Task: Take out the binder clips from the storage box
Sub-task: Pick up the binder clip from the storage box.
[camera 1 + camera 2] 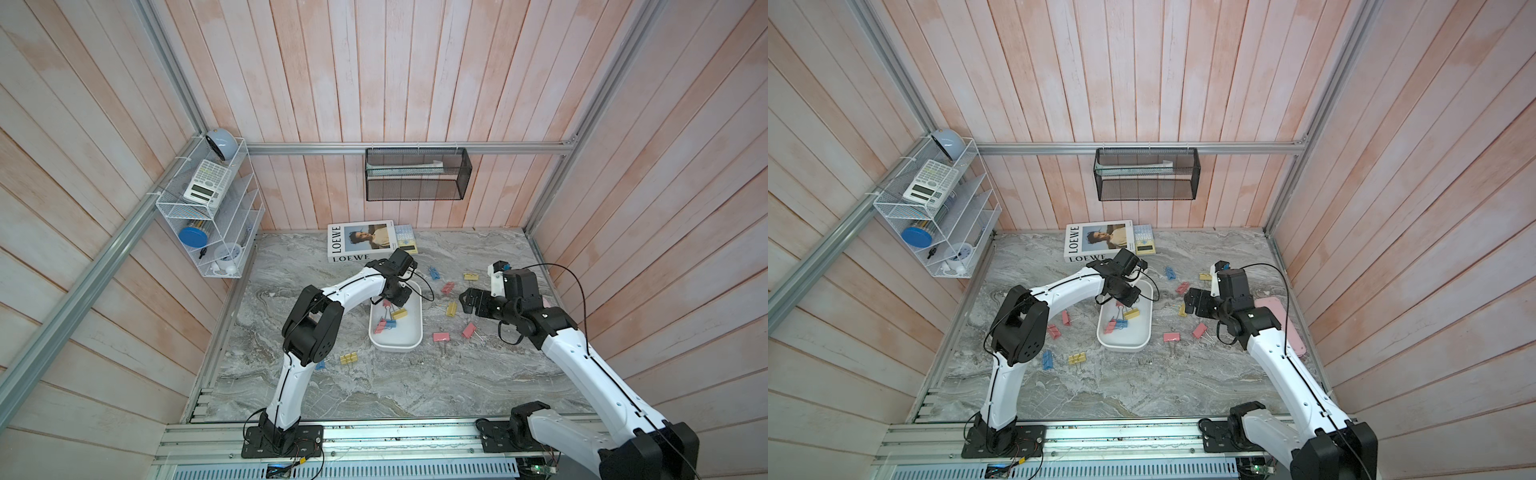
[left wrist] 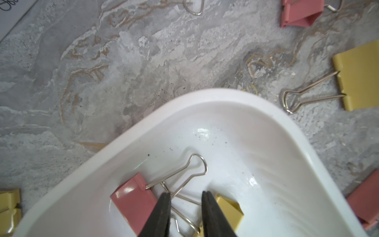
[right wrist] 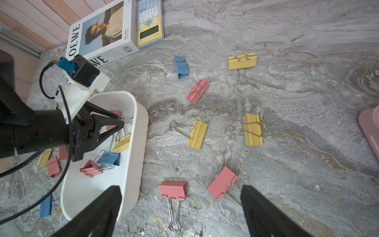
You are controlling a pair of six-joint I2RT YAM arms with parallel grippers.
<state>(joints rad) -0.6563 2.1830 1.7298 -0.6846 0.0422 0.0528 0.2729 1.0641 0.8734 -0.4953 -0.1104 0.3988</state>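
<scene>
A: Left gripper [image 2: 185, 195] is hanging inside the storage box [image 1: 397, 347], jaws narrowly apart, straddling the wire handles of a pink clip [image 2: 133, 201] and a yellow clip [image 2: 229, 209].

B: And the right gripper [image 1: 463, 303]?

A: It's hovering spread wide over loose binder clips [image 1: 440, 336] lying on the worktop [image 1: 374, 382] just right of the box.

Pale pink plank walls [image 1: 415, 62] enclose a grey marbled surface [image 1: 374, 386]; a black mesh basket [image 1: 417, 174] hangs above it.
</scene>
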